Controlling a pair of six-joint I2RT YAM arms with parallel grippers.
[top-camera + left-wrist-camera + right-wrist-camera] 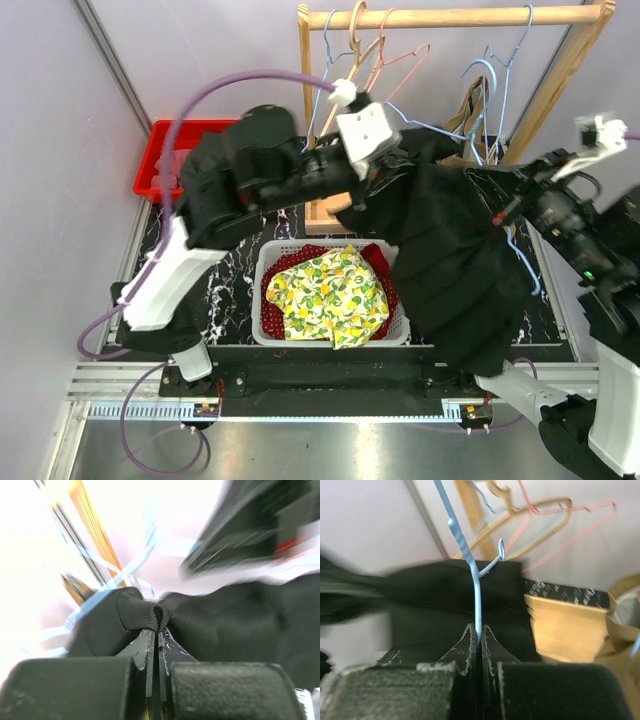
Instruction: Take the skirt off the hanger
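A black skirt [455, 265] hangs spread between my two arms above the table. My left gripper [378, 172] is shut on the skirt's waistband [145, 615], which bunches right at the fingertips. My right gripper [507, 207] is shut on the light blue wire hanger [476, 595], whose wire runs up from between the fingertips, with the skirt [445, 600] behind it. The hanger's blue wire [520, 255] shows along the skirt's right edge in the top view.
A white basket [268, 300] with a lemon-print cloth [330, 295] over red fabric sits below the skirt. A wooden rack [455, 17] with several empty hangers stands at the back. A red bin [160, 160] is at the back left.
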